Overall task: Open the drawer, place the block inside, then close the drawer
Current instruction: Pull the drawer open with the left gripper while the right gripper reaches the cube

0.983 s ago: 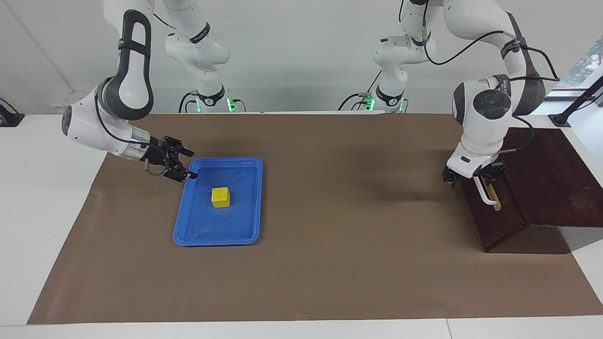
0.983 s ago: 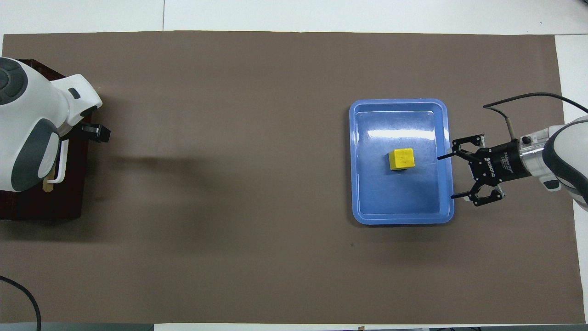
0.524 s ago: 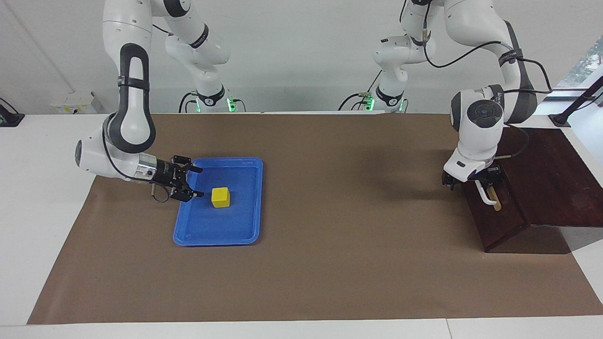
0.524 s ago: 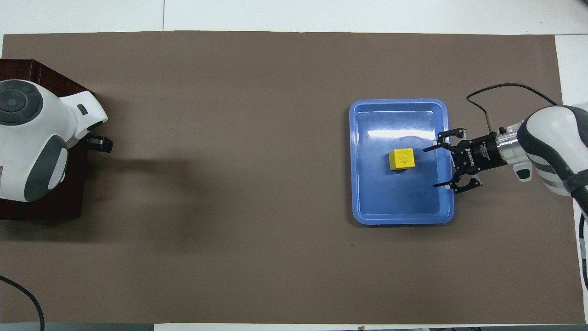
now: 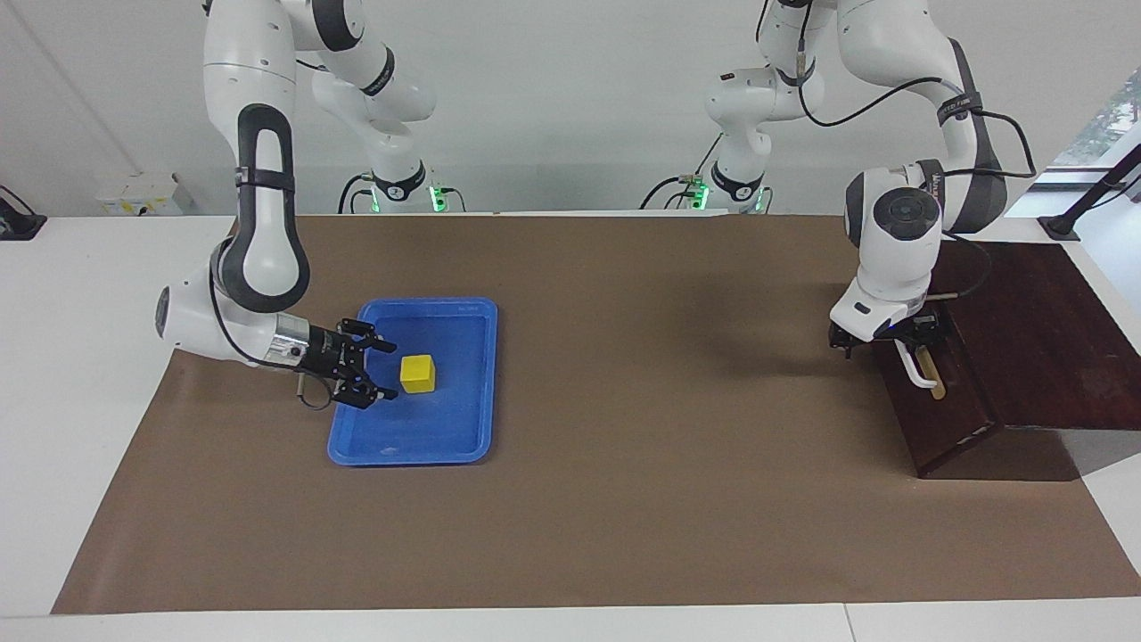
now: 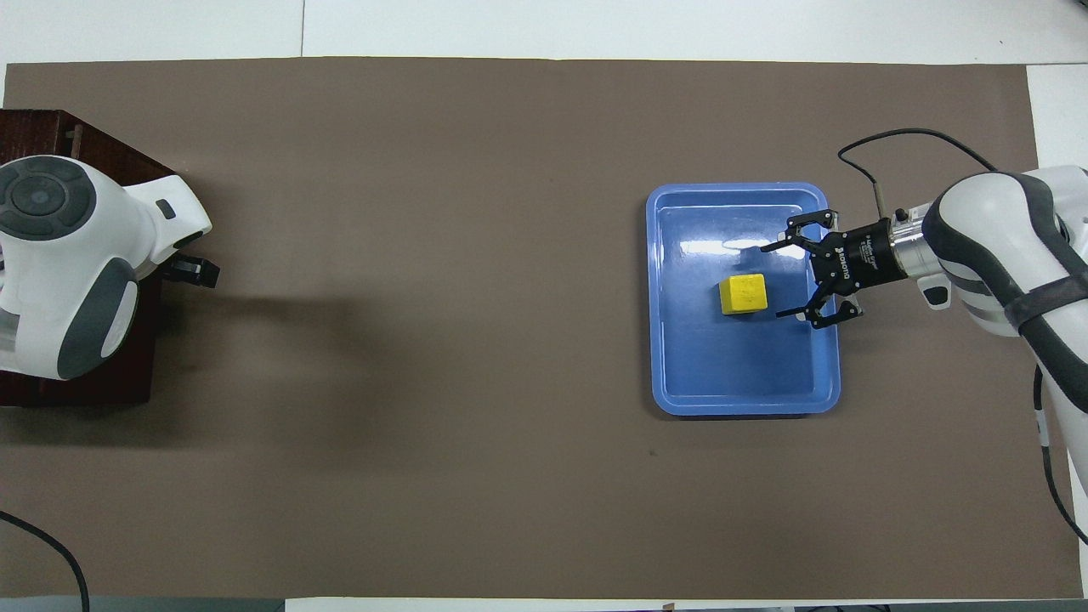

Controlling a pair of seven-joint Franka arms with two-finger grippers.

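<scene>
Right tool (image 5: 386, 370): it is reaching in low over the blue tray (image 5: 463, 312) from the right arm's end of the worktop (image 5: 624, 499), fingers spread wide and holding nothing; it is sitting closer to the block than a second ago, when its tips were only at the tray's rim.
Block (image 5: 417, 374): the yellow cube is lying on the tray floor where it was before, just beside the right tool's fingertips (image 6: 775, 314) and apart from them.
Left tool (image 5: 882, 343): it is hanging at the front of the drawer (image 5: 945, 406), by the upper end of the white bar handle (image 5: 911, 366); it is standing slightly nearer the robots than a second ago.
Left tool state: the spread of its fingers is not showing clearly, though they are apparently standing wide; whether they are touching the handle, I cannot tell.
Drawer: it is just starting to open in the dark wooden box (image 5: 1034, 312) at the left arm's end of the worktop, a narrow gap showing behind its front.
Hidden: in the overhead view the left arm's white wrist is covering the handle and most of the box (image 6: 76, 395); only one dark part of the left tool (image 6: 194, 272) is sticking out there.
</scene>
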